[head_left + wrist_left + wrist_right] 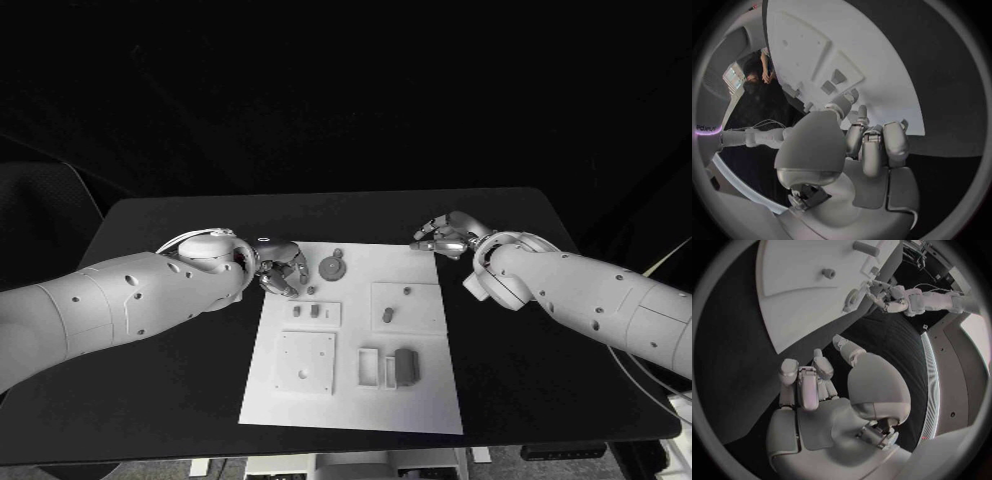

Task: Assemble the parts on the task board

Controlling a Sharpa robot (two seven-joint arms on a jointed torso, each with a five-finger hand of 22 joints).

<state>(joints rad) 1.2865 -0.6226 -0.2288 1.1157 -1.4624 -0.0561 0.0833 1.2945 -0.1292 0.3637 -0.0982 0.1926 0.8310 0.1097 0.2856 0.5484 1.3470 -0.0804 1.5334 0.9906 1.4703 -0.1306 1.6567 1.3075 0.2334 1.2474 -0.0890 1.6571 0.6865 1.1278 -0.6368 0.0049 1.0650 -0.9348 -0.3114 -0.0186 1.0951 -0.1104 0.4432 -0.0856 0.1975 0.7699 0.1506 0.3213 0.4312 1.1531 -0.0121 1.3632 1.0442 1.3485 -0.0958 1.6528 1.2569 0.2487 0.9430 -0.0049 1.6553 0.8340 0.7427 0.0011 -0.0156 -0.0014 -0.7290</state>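
Note:
The white task board [433, 400] lies in the middle of the black table, with several small grey parts on it. A round disc part [335, 267] lies near its far edge. Two small parts [297, 311] stand in a small raised rectangle. A peg [388, 315] and a stud [405, 291] sit on another raised rectangle, and a dark block [405, 365] stands nearer the front. My left hand [281, 269] hovers at the board's far left corner, fingers [873, 145] curled in with nothing seen in them. My right hand [446, 236] is just off the far right corner, fingers [804, 382] curled and empty.
A flat square plate [306, 362] and a pale slotted block [371, 367] lie on the board's near half. Bare black table [173, 390] surrounds the board on both sides. The table's front edge runs close below the board.

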